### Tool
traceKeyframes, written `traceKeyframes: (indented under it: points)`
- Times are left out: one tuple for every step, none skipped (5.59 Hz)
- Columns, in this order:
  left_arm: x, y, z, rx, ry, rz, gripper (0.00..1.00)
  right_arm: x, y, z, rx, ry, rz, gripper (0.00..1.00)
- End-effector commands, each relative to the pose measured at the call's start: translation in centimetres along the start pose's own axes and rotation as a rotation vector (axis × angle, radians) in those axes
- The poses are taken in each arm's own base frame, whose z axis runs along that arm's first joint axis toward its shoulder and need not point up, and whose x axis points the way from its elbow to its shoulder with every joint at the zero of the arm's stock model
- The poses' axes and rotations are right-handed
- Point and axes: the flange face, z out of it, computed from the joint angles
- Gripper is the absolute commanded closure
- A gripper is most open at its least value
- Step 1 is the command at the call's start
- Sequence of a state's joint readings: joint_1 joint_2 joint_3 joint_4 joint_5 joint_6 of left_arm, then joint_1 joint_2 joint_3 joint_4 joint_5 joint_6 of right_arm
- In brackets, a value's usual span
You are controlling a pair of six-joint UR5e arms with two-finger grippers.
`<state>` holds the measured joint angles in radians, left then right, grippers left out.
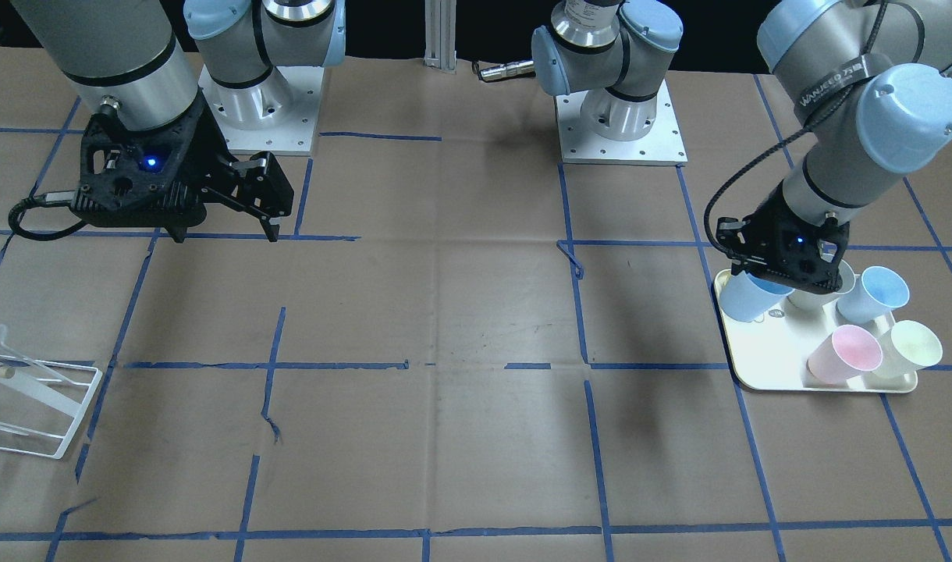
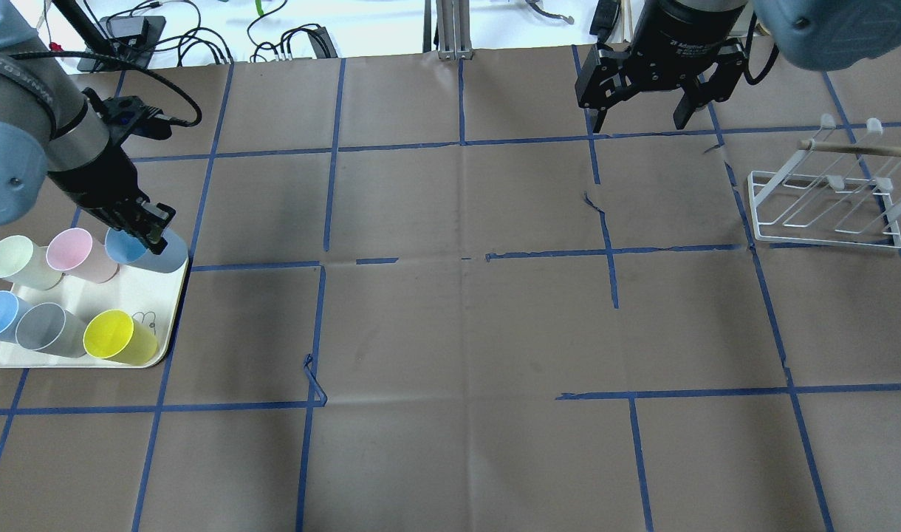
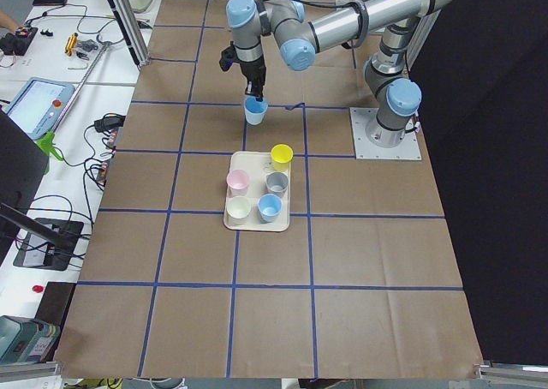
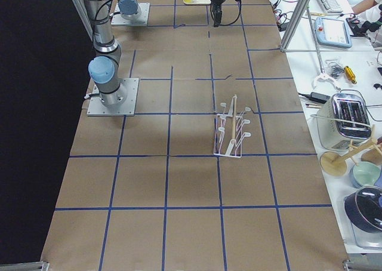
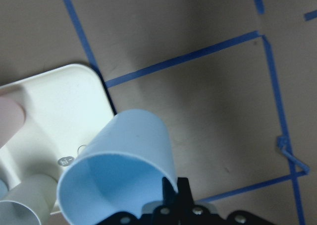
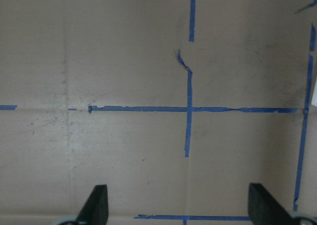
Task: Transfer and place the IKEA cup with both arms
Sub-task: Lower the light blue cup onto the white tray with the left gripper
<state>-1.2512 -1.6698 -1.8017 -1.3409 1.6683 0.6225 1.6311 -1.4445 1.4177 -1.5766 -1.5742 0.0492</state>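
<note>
Light-blue IKEA cup (image 2: 149, 253) is hanging over the one-o'clock corner of the tray (image 2: 159, 325), the left claw (image 2: 155, 235) pinching its rim (pickup and handover seemingly done); the spread right claw (image 2: 637, 122) is hovering, only placing remaining.

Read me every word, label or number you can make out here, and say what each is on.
"2F Adaptive", rest blurred: on the right hand's body.
"WANJEED", uncertain, digits after it blurred: strap round the left arm.
Round stamp on the tray: too small to read.
</note>
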Motion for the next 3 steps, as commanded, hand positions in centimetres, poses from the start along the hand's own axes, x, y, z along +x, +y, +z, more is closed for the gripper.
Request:
traceKeyframes:
  points:
    - [-5.0,-0.4,4.8,0.006,-0.016,0.017,0.99,0.4,-0.1,0.0,0.007,0.030,0.014,0.00]
    - [-5.8,-1.1,6.0,-0.018,-0.036,0.015,0.99,1.0,-0.3,0.1,0.009,0.027,0.028,0.00]
    - [-6.7,-1.6,7.6,-0.070,-0.054,0.014,0.99,3.1,-0.6,-0.1,0.011,0.028,0.102,0.00]
